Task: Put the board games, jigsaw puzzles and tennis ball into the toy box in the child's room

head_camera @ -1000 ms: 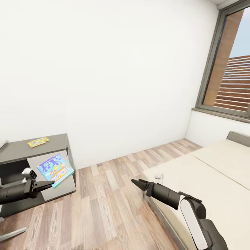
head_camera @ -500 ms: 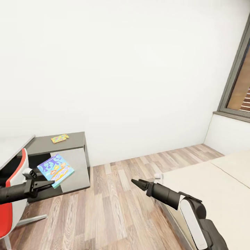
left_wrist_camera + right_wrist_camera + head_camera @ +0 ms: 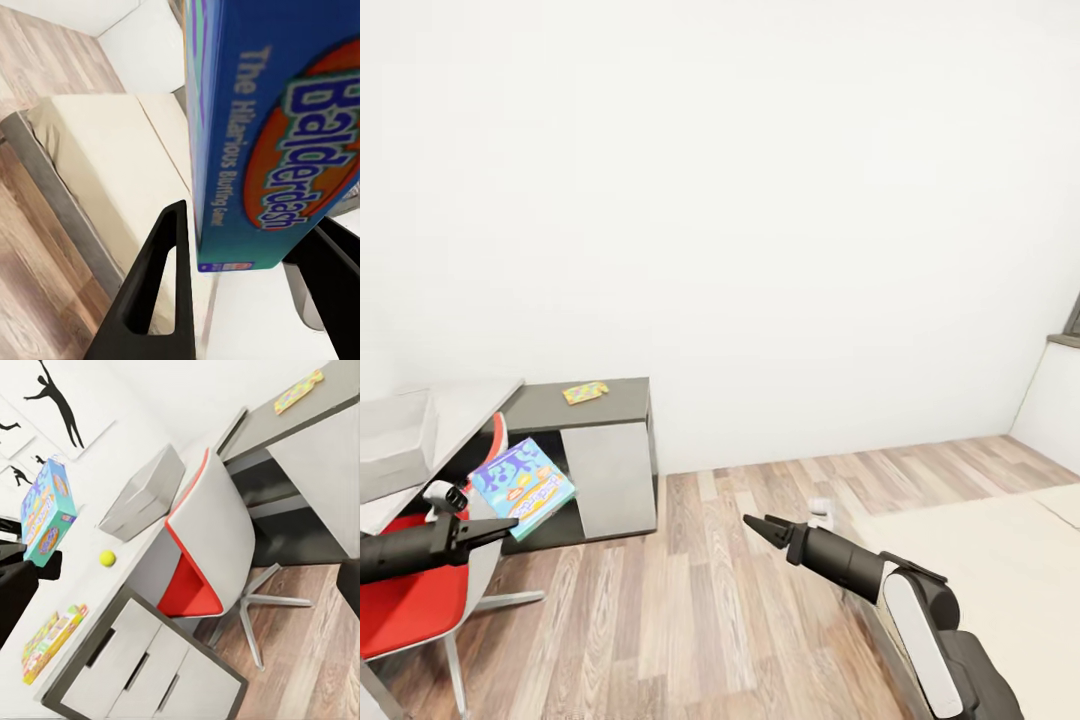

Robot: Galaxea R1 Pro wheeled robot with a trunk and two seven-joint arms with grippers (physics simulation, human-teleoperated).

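My left gripper is shut on a blue board game, held tilted above the floor beside the red chair. In the left wrist view the blue printed box sits between the two fingers. My right gripper is open and holds nothing, out over the floor. The toy box, a light grey bin, stands on the light part of the table. A jigsaw puzzle lies on the dark part. The right wrist view shows the toy box, the tennis ball and a flat colourful toy on the table.
A red and white swivel chair stands at the table, behind and beneath my left arm. The bed fills the lower right, behind my right arm. Wood-plank floor lies between them, and a white wall is straight ahead.
The camera has swung left: the window slid out of the picture, and the chair, toy box and light table top came in. Both arms keep their pose, the left still holding the game.
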